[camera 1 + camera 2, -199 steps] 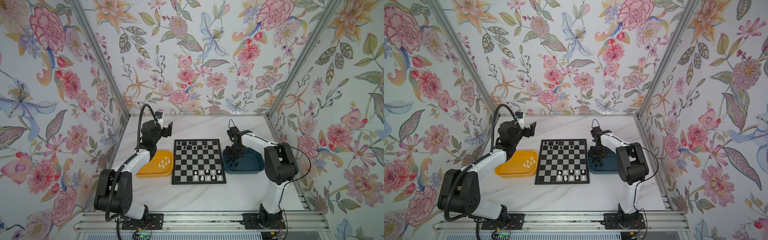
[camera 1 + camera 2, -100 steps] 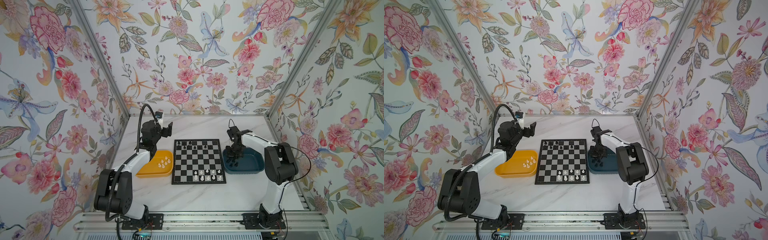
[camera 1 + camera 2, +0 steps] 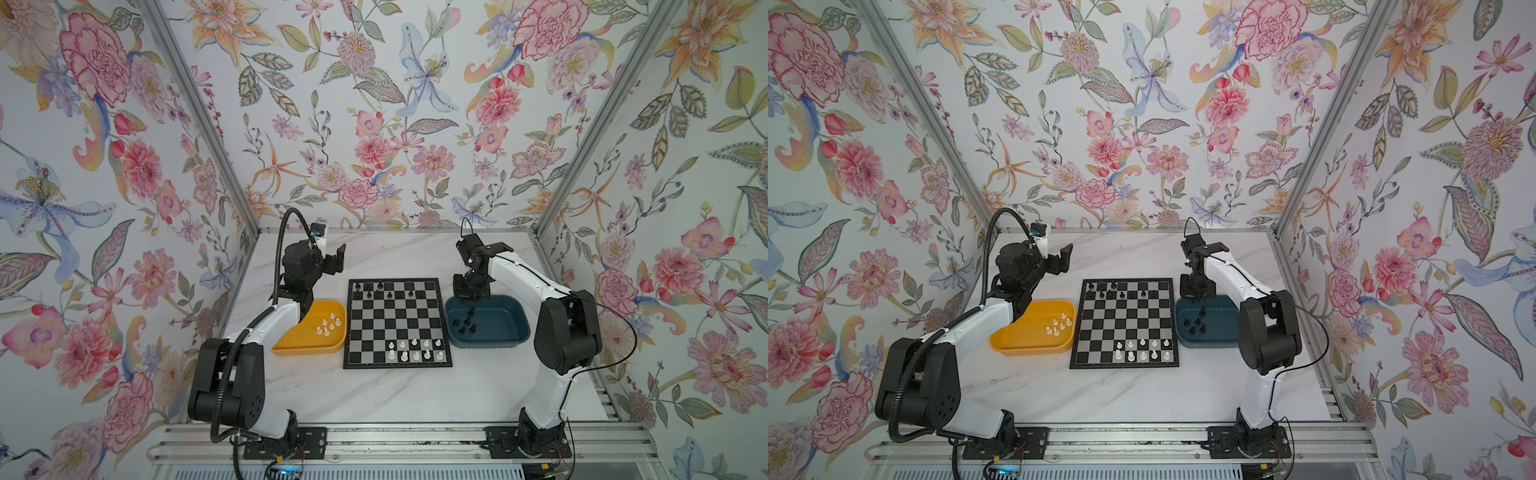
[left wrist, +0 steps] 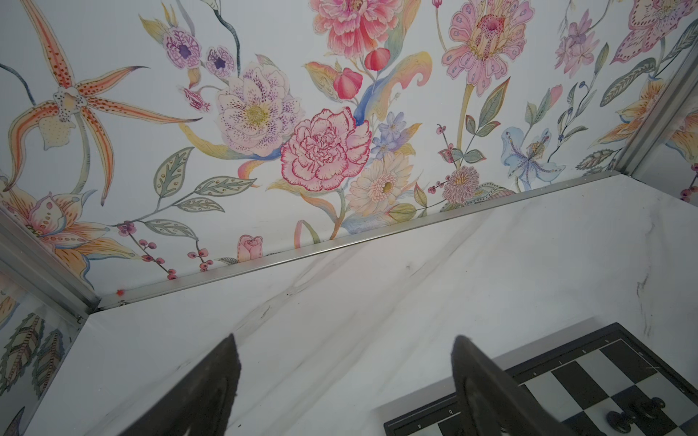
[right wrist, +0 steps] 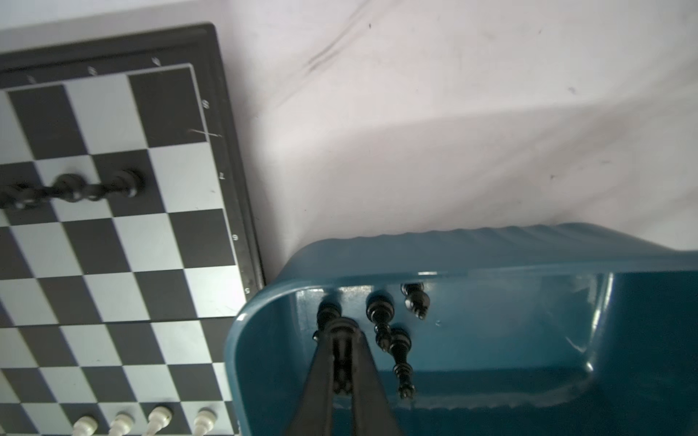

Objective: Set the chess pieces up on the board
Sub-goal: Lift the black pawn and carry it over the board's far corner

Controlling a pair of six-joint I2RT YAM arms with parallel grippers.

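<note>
black plastic sits pinched in your right gripper [image 5: 342,338]. the jaws are clenched on one black chessman [image 5: 341,362], over the dark blue tray [image 5: 491,249] and close to the tray wall nearest the chessboard [image 3: 397,320]. i judge the step in hand as picking a black piece: the grip is made and the lift has begun.

three more black chessmen [image 5: 381,311] lie below the tips, apart from the fingers as far as the wrist view shows. next you need to keep rising straight clear of that wall. then carry it over to the board's half-filled black rows [image 3: 379,286], which lie beyond the wall and ahead of the tips, and set it upright on a free square.

the held piece is slim and glossy, and its round base shows between the tips. i cannot tell its rank.

your left gripper [image 4: 344,347] hangs wide open and empty over bare marble, with the board's corner just beside one finger.
</note>
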